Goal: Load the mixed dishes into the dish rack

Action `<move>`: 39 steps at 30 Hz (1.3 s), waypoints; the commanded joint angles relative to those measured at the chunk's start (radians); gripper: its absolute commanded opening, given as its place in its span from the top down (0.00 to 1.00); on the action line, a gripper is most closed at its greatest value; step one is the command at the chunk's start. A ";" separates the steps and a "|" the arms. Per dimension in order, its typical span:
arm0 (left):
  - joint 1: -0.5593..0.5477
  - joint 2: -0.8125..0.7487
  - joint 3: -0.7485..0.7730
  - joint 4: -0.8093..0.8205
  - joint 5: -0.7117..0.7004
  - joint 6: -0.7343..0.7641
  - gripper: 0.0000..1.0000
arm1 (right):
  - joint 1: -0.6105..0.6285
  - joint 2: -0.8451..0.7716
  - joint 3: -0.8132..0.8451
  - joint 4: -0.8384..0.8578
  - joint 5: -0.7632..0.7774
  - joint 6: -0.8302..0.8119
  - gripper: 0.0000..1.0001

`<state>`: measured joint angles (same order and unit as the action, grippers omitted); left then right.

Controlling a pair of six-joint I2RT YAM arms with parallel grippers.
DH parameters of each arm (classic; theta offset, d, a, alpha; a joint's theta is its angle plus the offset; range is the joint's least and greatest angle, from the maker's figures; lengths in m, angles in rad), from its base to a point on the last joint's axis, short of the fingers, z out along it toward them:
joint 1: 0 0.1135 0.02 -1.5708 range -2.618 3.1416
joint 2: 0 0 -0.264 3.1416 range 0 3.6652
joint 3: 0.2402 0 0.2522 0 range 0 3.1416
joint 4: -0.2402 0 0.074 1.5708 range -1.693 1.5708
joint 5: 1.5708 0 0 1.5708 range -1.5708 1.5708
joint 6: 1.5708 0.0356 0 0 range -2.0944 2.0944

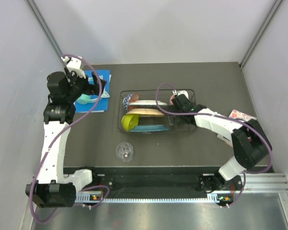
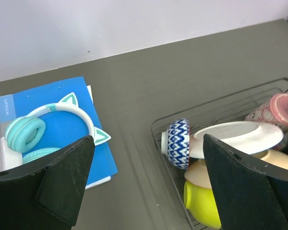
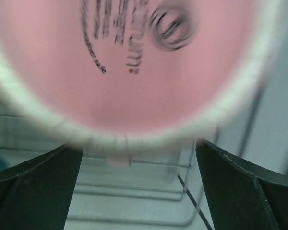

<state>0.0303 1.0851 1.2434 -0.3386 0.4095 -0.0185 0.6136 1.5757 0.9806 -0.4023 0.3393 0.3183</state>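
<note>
The black wire dish rack [image 1: 192, 93] holds a blue-and-white patterned bowl with a red edge [image 2: 177, 143], a white plate [image 2: 240, 136], a cream plate [image 1: 146, 111], a lime-green bowl [image 2: 201, 203], a teal plate [image 1: 156, 128] and a pink mug [image 2: 278, 109]. My right gripper [image 1: 176, 99] is at the rack's right end, open. In the right wrist view the pink mug [image 3: 129, 62] fills the top, blurred, just above the spread fingertips [image 3: 69, 155]. A small clear glass [image 1: 125, 152] stands on the table in front of the rack. My left gripper [image 2: 149, 191] hangs open and empty above the headphones.
Teal cat-ear headphones [image 2: 43, 129] lie on a blue folder [image 2: 72, 110] at the back left, under my left wrist. A printed card [image 1: 241, 115] lies near the table's right edge. Grey walls close in both sides.
</note>
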 commanded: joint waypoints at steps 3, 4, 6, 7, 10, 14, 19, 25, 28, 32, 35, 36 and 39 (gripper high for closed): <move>0.008 -0.039 -0.039 -0.083 0.063 0.168 0.01 | 0.009 -0.203 0.118 -0.116 0.018 0.011 0.00; 0.007 -0.048 -0.053 -0.111 0.072 0.196 0.01 | 0.011 -0.233 0.130 -0.130 0.027 0.011 0.00; 0.008 -0.079 -0.088 -0.187 0.095 0.302 0.01 | 0.011 -0.261 0.162 -0.164 0.040 0.022 0.00; 0.008 -0.088 -0.099 -0.268 0.100 0.331 0.01 | 0.012 -0.294 0.170 -0.193 0.067 0.039 0.00; 0.010 -0.120 -0.119 -0.477 0.115 0.462 0.02 | 0.028 -0.389 0.162 -0.193 0.116 0.082 0.00; 0.010 -0.212 -0.204 -0.566 0.133 0.552 0.04 | 0.041 -0.537 0.080 -0.112 0.156 0.117 0.00; 0.010 -0.294 -0.304 -0.606 0.204 0.603 0.03 | 0.046 -0.703 -0.026 0.006 0.182 0.131 0.00; 0.007 -0.294 -0.349 -0.623 0.248 0.707 0.03 | 0.071 -0.752 -0.060 0.019 0.216 0.134 0.00; 0.003 -0.291 -0.413 -0.634 0.261 0.851 0.02 | 0.075 -0.750 -0.054 0.017 0.230 0.134 0.00; -0.013 -0.245 -0.458 -0.669 0.278 1.000 0.03 | 0.077 -0.741 -0.056 0.017 0.242 0.140 0.00; -0.061 -0.217 -0.478 -0.662 0.275 1.008 0.02 | 0.077 -0.744 -0.059 0.019 0.244 0.149 0.00; -0.088 -0.211 -0.484 -0.652 0.264 0.999 0.02 | 0.078 -0.744 -0.060 0.023 0.242 0.146 0.00; -0.139 -0.186 -0.493 -0.637 0.259 0.990 0.03 | 0.078 -0.738 -0.066 0.020 0.242 0.146 0.00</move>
<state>-0.0456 0.8845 0.7631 -0.9882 0.6384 0.9218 0.6743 0.8387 0.9165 -0.4225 0.5598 0.4511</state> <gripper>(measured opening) 0.975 0.996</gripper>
